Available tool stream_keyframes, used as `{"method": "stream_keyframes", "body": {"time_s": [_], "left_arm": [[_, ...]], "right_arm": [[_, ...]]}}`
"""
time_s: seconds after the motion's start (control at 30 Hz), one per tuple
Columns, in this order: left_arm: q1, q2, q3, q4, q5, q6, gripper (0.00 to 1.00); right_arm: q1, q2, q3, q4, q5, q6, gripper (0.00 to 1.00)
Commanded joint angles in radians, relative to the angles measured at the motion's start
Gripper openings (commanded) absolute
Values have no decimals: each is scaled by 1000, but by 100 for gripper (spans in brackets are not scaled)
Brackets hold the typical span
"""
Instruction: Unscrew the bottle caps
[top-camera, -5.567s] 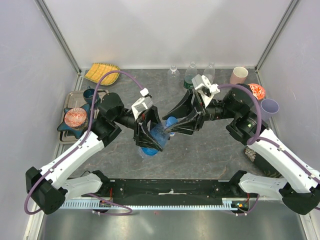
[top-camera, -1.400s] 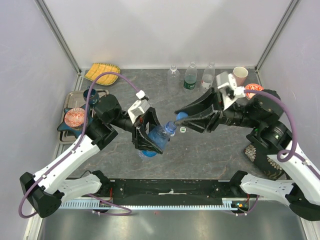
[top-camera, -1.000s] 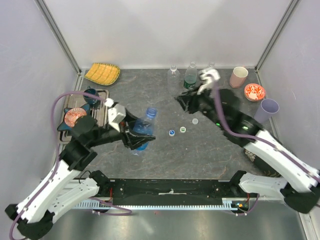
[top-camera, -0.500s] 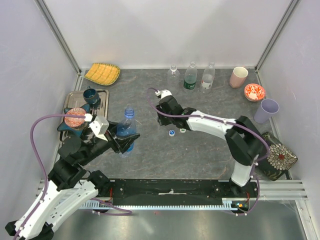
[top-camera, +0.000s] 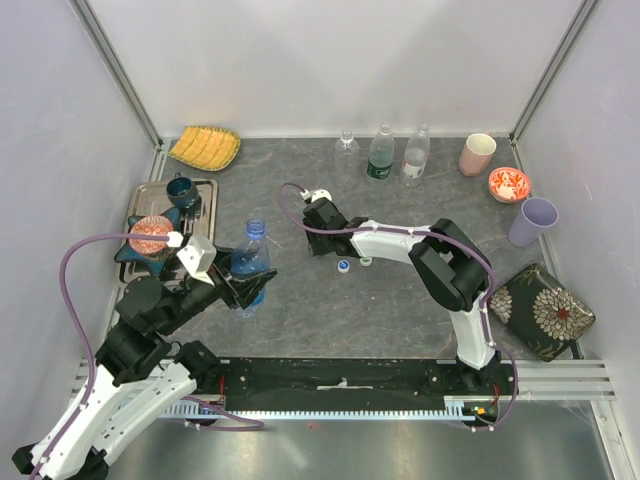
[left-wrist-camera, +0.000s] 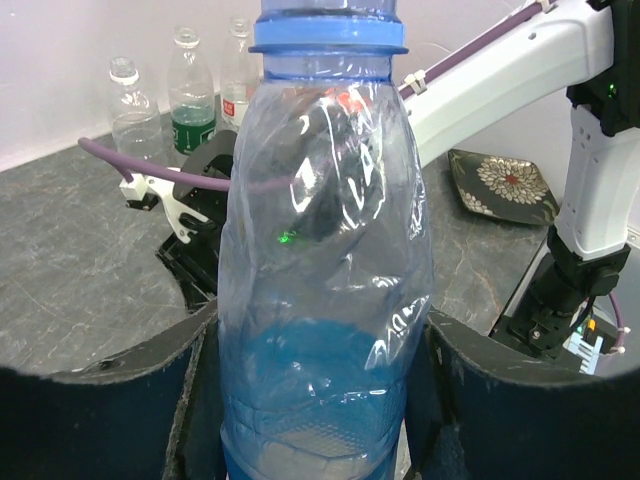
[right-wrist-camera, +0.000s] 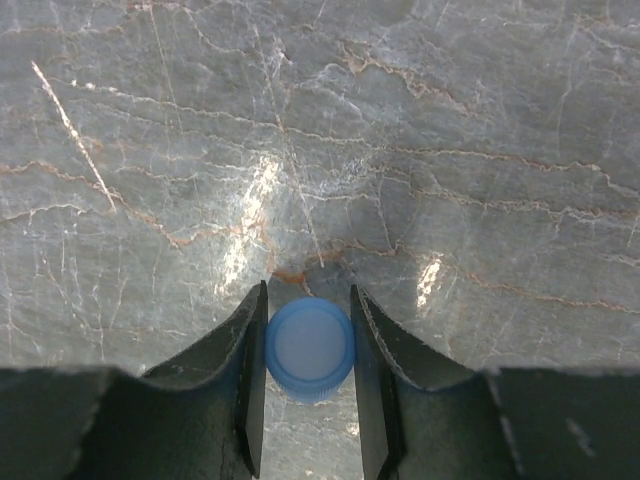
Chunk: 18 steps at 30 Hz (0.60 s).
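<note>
in right claw (right-wrist-camera: 308, 292), blue cap (right-wrist-camera: 309, 350)

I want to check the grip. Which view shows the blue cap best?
Right wrist view: the blue cap shows close up, held in the right gripper. In the top and left wrist views that gripper hides it.

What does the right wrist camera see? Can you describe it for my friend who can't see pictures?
The right gripper is shut on a small round blue cap, pinched between its two dark fingers at the bottom middle of the picture. The rest of the view is a grey marbled table top with pale veins and shiny glints.
</note>
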Motion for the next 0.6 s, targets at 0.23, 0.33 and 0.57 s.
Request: {"method": "stream_keyframes", "body": {"time_s": [0.23, 0.33, 0.57], "left_arm": [[4, 11, -24, 25, -21, 34, 49], [4, 15, -26, 28, -21, 37, 49], [4, 23, -34, 41, -15, 34, 49]], "right_arm": [[9, 58, 8, -52, 39, 5, 33], [16, 41, -17, -52, 39, 8, 44], [40, 15, -43, -51, 39, 14, 57]]}}
